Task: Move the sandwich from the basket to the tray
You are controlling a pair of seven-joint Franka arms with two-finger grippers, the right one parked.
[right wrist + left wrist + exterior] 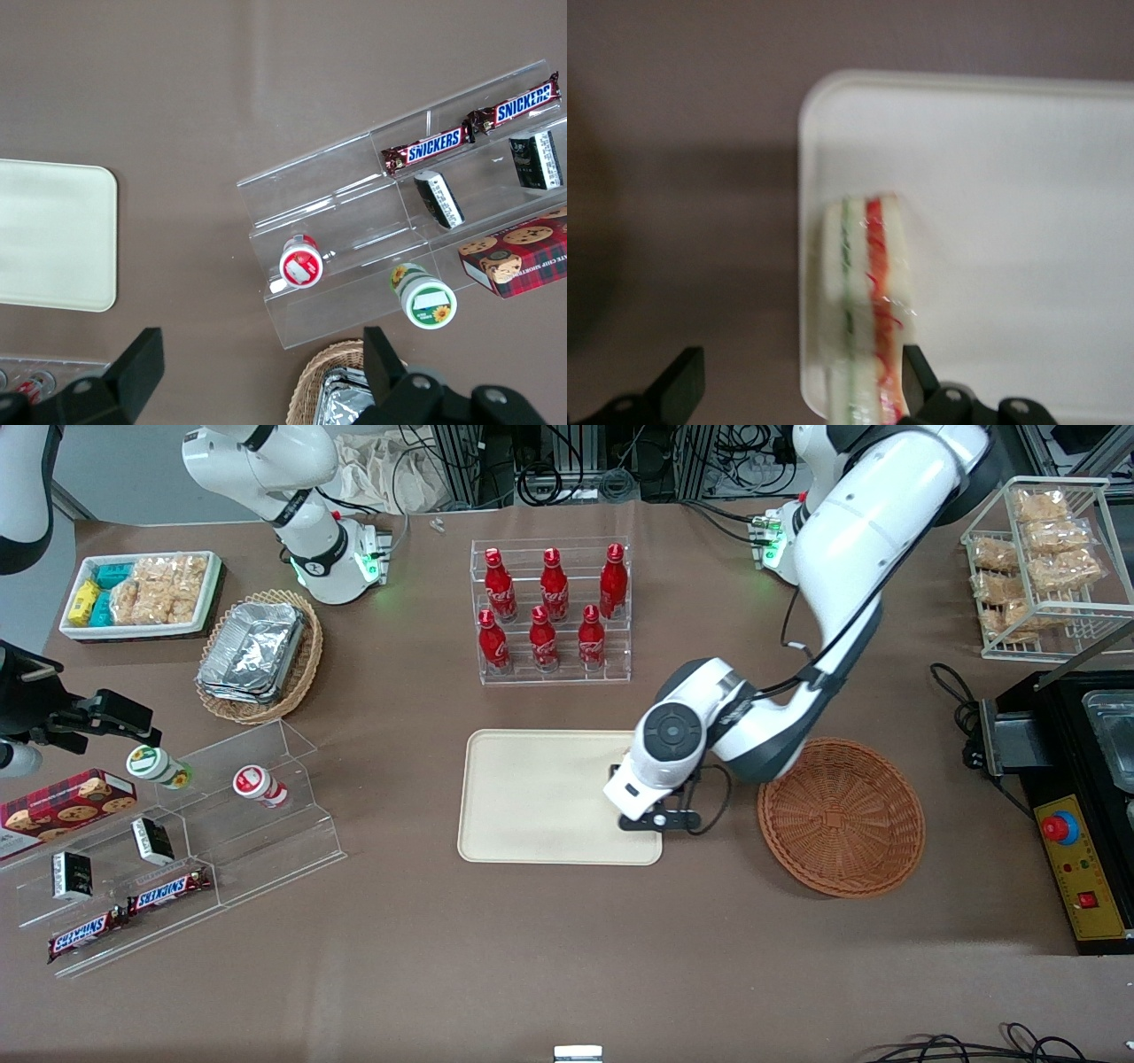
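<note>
The sandwich [864, 292], a white wedge with green and red-orange layers, lies on the cream tray [1010, 221] just inside its rim. My gripper [799, 359] is open above it. One finger [914, 372] is above the red-layered side and the other finger [682, 381] stands well clear over the brown table. In the front view the gripper [654, 815] hangs low over the tray [532, 797] at the edge beside the reddish-brown basket [842, 815], which holds nothing. The wrist hides the sandwich there.
A clear rack of red bottles [551, 611] stands farther from the front camera than the tray. Toward the parked arm's end are a stepped acrylic shelf with snacks [177, 833] and a tan basket of foil containers [257, 655]. A black box with a red button [1072, 841] sits beside the basket.
</note>
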